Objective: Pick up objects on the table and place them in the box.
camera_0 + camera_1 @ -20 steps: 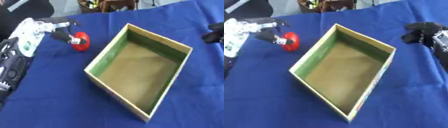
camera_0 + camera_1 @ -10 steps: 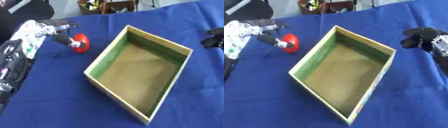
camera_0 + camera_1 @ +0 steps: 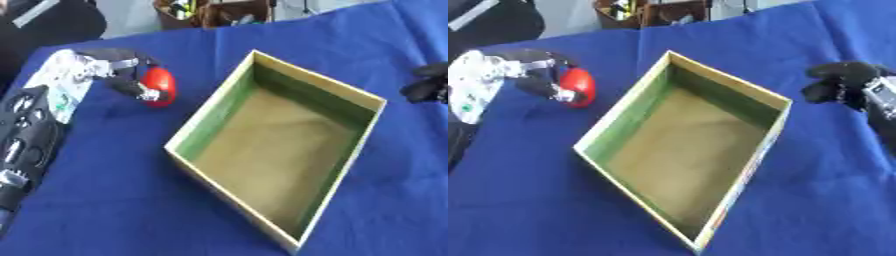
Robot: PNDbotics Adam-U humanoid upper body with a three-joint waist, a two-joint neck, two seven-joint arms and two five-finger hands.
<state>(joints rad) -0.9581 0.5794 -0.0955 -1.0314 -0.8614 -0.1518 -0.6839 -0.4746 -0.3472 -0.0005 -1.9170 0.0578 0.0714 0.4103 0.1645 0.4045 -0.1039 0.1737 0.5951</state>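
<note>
Left hand: your left hand (image 3: 122,70) comes in from the left side, and its dark fingers curl round the red object (image 3: 160,86), which shows between fingers and thumb.
Red object: it is round and glossy, held in your left hand just left of the box's far-left wall, with a strip of blue cloth between it and the box; you cannot tell whether it is touching the cloth or lifted off it.
Box: the box (image 3: 632,119) is an open rectangular tray set askew on the table, one corner pointing away from you and one toward the lower edge; the inside walls are green, the floor is a dull tan, and the rim is pale.
Box contents: nothing lies on the floor that you can see.
Right hand: your right hand (image 3: 840,85) shows at the right edge in the right eye view, well apart from the box, with its dark fingers curled in and nothing in them.
Table: the blue cloth (image 3: 114,200) covers the whole work surface.
Left arm: the white and black forearm (image 3: 35,120) runs along the left edge toward the hand.
</note>
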